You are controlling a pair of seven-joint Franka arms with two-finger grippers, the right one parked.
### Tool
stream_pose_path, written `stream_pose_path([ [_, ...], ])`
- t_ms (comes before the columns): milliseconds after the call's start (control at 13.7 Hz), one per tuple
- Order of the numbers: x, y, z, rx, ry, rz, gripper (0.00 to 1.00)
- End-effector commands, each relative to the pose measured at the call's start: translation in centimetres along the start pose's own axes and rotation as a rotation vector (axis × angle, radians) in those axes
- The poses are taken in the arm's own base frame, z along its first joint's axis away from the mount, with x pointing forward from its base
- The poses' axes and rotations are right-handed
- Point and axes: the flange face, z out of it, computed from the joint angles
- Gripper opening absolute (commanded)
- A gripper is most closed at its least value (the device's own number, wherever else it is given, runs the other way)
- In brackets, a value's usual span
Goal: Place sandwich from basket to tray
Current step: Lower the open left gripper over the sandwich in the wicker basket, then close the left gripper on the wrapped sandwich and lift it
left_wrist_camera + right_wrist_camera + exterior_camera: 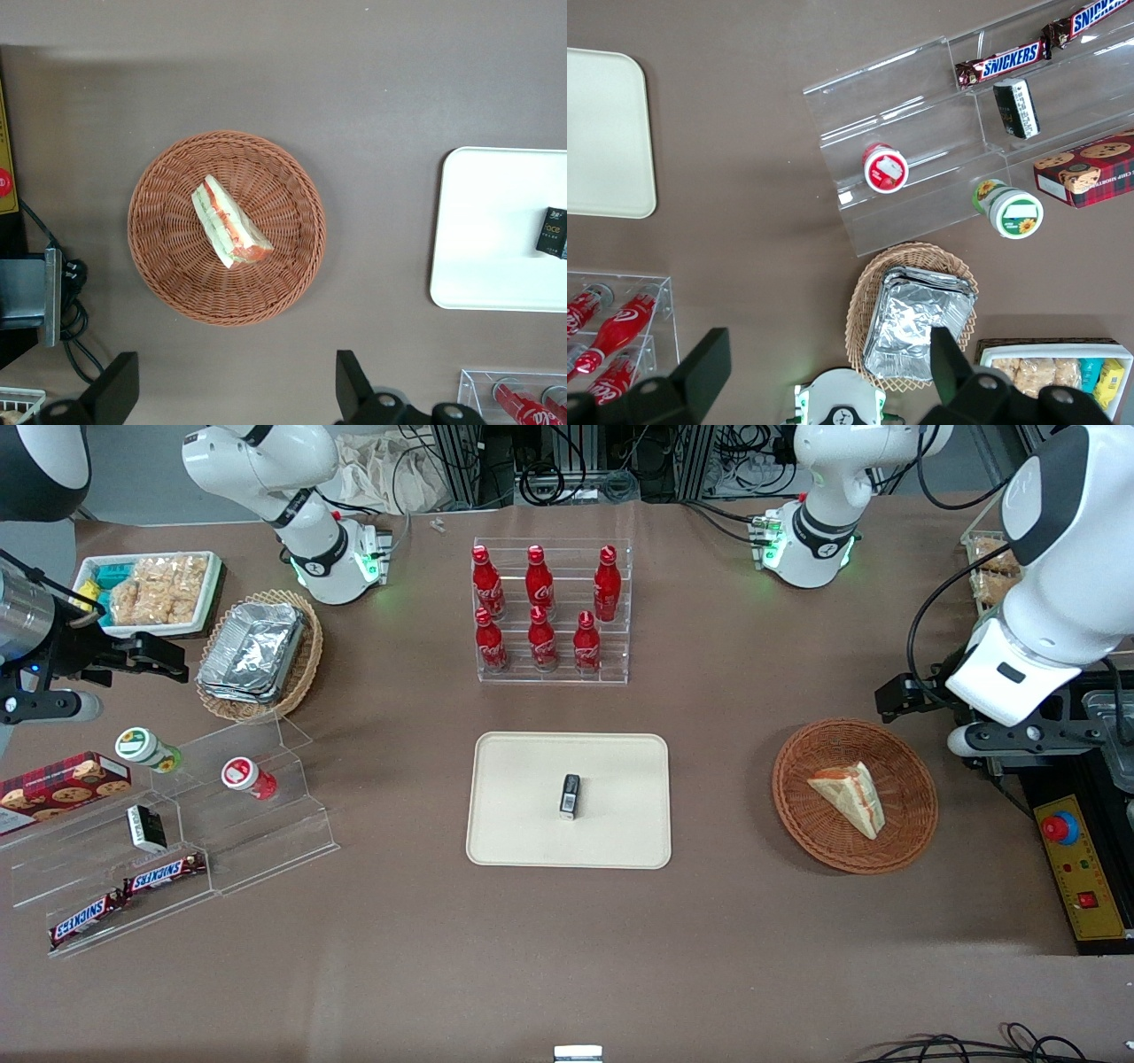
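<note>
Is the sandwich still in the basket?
Yes. The sandwich lies in the basket, not on the tray. The open pincer hangs above the basket, touching nothing.

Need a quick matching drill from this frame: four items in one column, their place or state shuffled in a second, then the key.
Items
1. sandwich
2. small black packet
3. gripper
4. foil containers

Places or states
A. on the tray
B. open, high above the basket
C. in the lighter tan wicker basket
D. lying in the reddish-brown basket

Pairs: 1-D, 2-A, 3-B, 4-C
</note>
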Motion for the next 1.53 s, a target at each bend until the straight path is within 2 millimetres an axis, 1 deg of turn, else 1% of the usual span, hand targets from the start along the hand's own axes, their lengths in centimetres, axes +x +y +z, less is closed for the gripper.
stream_pose_path([
  [0,0.3,-0.2,0.4,-0.015,-0.034,0.003,1.0],
  [73,0.7,-0.2,0.6,-0.006,-0.032,0.008,1.0],
  [146,1.3,-0.4,1.9,-0.011,-0.052,0.002,0.99],
  [292,2.3,-1.8,4.7,-0.011,-0.08,-0.064,0.94],
  [438,2.3,-2.1,9.0,-0.009,-0.057,-0.205,0.95],
  [510,1.9,-2.0,11.9,-0.012,-0.035,-0.283,0.96],
  [656,0.8,-1.8,17.1,-0.025,0.005,-0.407,0.98],
  [802,-0.4,-2.1,20.7,0.01,0.038,-0.465,0.98],
  [948,-1.3,-2.8,23.0,0.044,0.052,-0.543,0.98],
  [1021,-1.7,-2.9,23.6,0.061,0.047,-0.565,0.98],
  [1167,-2.2,-3.3,24.5,0.083,0.038,-0.619,0.98],
  [1312,-2.8,-4.2,25.5,0.115,0.031,-0.641,0.98],
  [1458,-2.7,-5.0,26.6,0.12,0.015,-0.656,0.98],
])
